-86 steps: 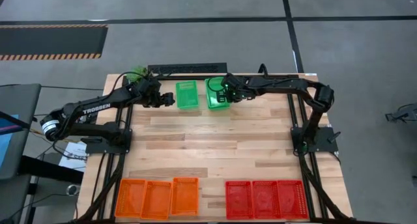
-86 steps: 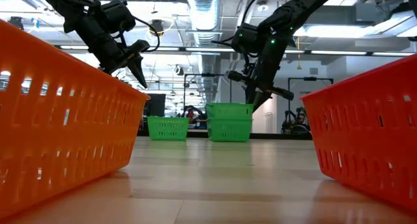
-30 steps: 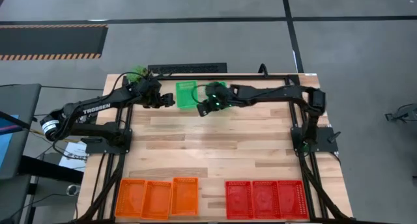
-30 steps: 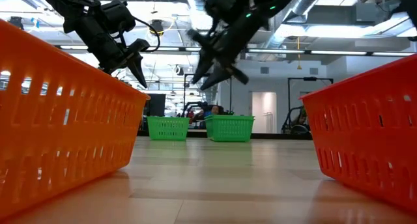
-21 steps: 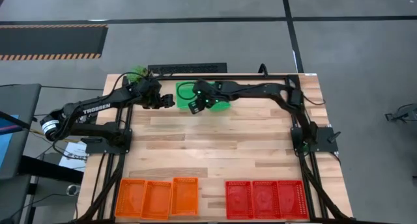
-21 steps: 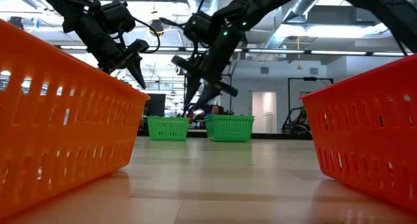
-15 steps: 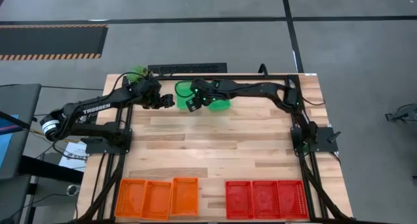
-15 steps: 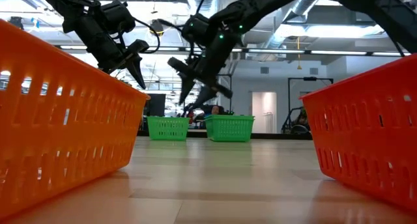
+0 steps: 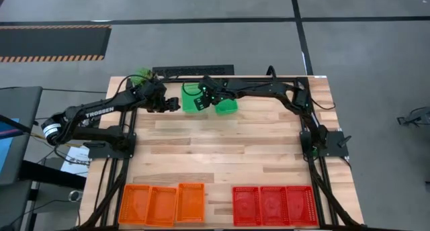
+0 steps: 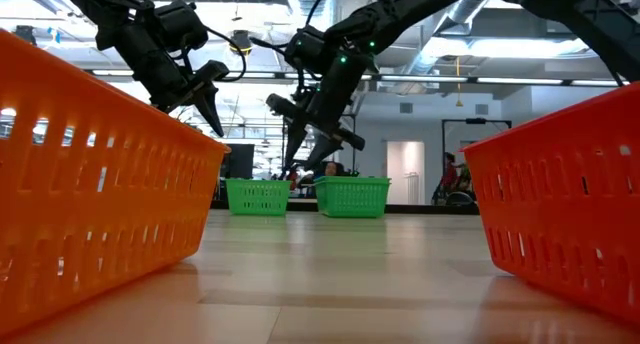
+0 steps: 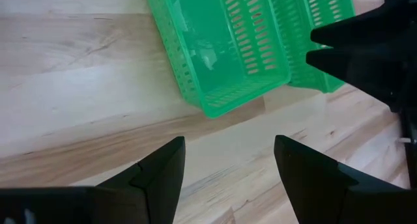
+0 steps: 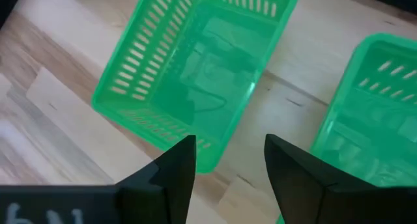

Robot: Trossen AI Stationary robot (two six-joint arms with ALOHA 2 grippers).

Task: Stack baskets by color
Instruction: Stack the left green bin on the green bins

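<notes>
- Two green basket spots at the far edge of the surface: single green basket [image 9: 193, 98] on the left, green stack [image 9: 226, 105] just beside it on the right.
- Versus 2.9 s ago: right gripper [image 9: 201, 97] has been shifted from over the green stack to above the single green basket; jaws are seen apart, nothing held.
- Left gripper [image 9: 176, 105] unchanged, held just left of the single green basket, jaws apart, empty.
- Orange baskets [image 9: 162, 203] and red baskets [image 9: 274, 205] unmoved, three each in rows at the near edge.
- Green stack partly covered by the right arm from above; layer count cannot be told.
- Low view: orange and red walls are cropped by the frame.
</notes>
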